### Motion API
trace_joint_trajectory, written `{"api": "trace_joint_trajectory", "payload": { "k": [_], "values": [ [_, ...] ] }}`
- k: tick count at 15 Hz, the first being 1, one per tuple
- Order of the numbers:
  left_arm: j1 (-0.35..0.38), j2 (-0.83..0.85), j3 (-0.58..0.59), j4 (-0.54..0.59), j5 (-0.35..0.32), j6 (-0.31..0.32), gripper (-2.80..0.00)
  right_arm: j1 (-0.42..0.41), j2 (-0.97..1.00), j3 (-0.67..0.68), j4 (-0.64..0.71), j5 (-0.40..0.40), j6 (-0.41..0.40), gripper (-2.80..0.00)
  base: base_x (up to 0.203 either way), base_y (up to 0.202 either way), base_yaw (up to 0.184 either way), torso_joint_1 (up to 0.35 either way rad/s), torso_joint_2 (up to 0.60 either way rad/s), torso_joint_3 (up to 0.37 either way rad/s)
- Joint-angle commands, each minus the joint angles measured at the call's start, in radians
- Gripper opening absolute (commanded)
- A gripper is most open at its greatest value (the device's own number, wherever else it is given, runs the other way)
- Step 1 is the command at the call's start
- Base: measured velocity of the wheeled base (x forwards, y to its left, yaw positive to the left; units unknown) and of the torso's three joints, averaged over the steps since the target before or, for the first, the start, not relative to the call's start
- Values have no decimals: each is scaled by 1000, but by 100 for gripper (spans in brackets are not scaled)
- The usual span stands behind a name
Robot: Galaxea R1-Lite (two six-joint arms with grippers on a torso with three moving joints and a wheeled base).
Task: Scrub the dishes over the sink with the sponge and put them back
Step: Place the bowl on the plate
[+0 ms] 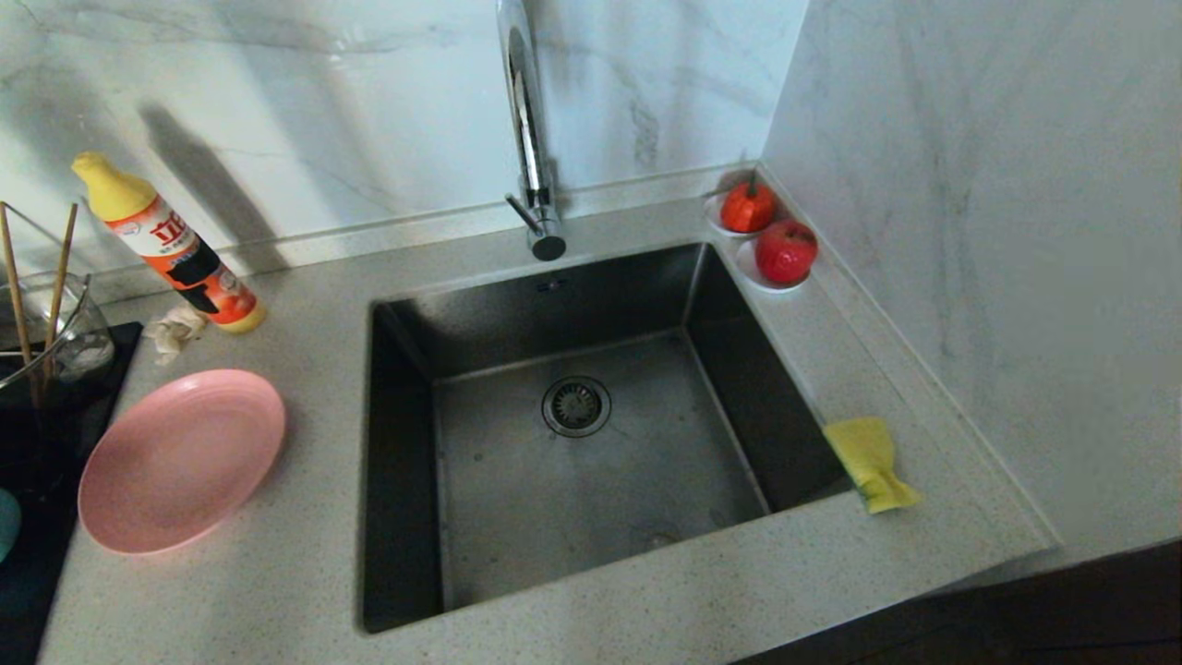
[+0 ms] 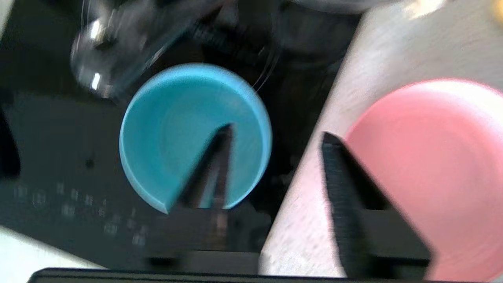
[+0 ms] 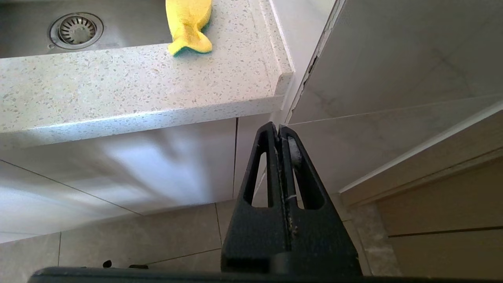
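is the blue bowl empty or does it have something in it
Empty. The left wrist view looks straight into the blue bowl and shows only bare blue inside.

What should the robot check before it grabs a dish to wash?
1. Left gripper open: ok, its fingers are apart above the blue bowl and the pink plate.
2. Gripper lined up on one dish: not ok, it straddles the gap between them.
3. Sponge ready: ok, on the counter beside the sink.
4. Right gripper free: ok, shut and empty, parked beyond the counter edge.
5. Sink clear: ok.
6. Chopsticks reachable: cannot tell.
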State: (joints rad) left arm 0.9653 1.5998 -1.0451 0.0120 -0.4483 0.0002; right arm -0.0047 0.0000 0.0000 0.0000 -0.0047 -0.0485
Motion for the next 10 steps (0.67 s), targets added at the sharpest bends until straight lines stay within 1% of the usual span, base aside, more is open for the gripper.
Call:
{"api": "trace_joint_trajectory", "payload": {
  "k": [1,7,10],
  "values": [
    [13,17,17,7,-1,0,0,0,2,0,0,0,-1,-280,0,0,0,0,0,0],
    [16,34,138,10,3,6,0,0,2,0,0,0,-1,-280,0,0,0,0,0,0],
    [17,51,132,9,3,-1,0,0,2,0,0,0,-1,-280,0,0,0,0,0,0]
  ]
}}
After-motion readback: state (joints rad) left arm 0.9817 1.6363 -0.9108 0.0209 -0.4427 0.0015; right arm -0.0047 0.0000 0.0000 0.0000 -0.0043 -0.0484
